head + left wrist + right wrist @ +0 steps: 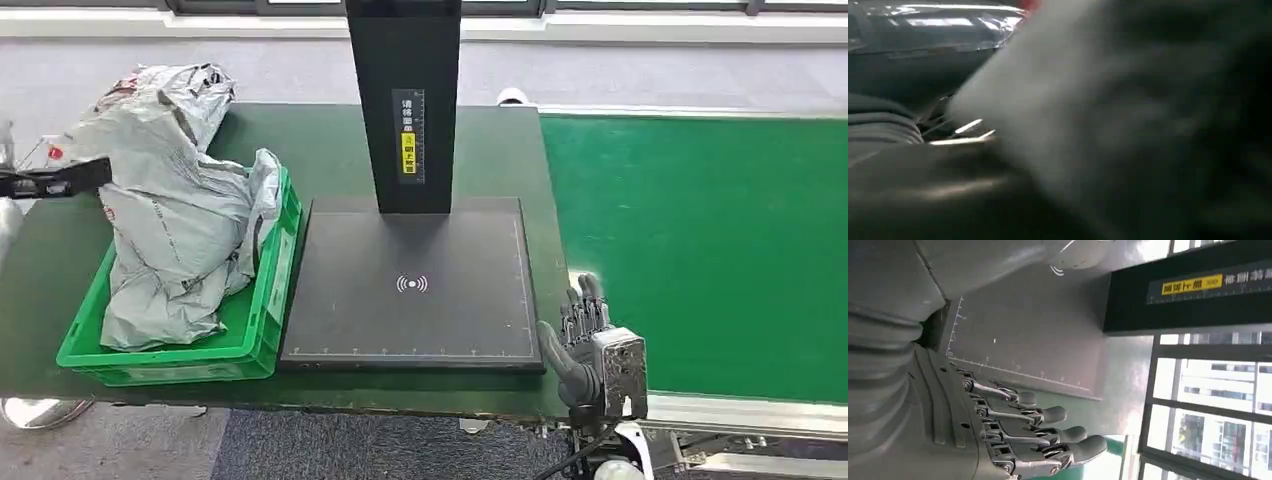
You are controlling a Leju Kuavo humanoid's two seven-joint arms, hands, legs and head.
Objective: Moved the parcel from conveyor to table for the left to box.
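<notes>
Grey plastic parcels (pixel 175 215) lie heaped in the green crate (pixel 262 325) at the table's left, the top one crumpled and reaching past the crate's far rim. My left arm (pixel 50 180) enters at the far left edge, level with the heap. In the left wrist view my left hand (pixel 908 170) is a dark blur tight against shiny grey parcel film (pixel 938 30); its fingers cannot be made out. My right hand (pixel 590 340) hovers at the table's near right corner, between scanner pad and conveyor, fingers (pixel 1048 430) straight and apart, holding nothing.
A black scanner pad (pixel 415 285) with an upright black post (pixel 405 100) takes the middle of the dark green table (pixel 330 150). The bright green conveyor belt (pixel 700 240) runs along the right, with a metal edge rail (pixel 740 412) near me. Grey floor lies beyond.
</notes>
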